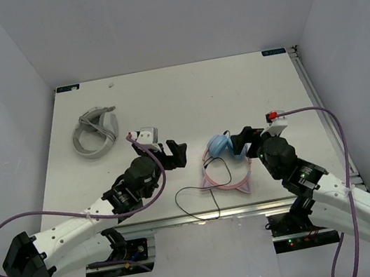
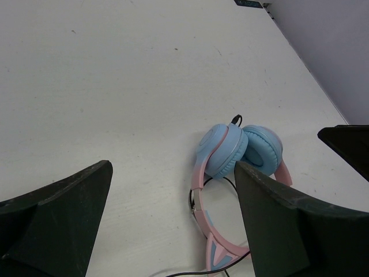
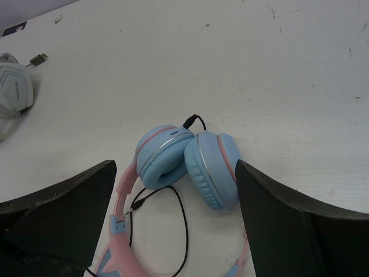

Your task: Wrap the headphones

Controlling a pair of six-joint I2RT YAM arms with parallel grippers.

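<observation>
Your headphones lie flat on the table, near its front edge and between the two arms. The two light-blue earcups are pressed together at the far end, and the pink headband with its cat ears points back toward you.

Your right gripper has its fingers spread apart and holds nothing. It sits just beside the earcups on their right. In the right wrist view the cups lie in the gap between the fingers; I cannot tell whether anything touches.

Your left gripper is also spread wide and empty, a little way off to the left of the headphones.

The black cable loops loosely inside the headband and trails out toward the front edge. A grey-white looped band lies well apart at the far left.
</observation>
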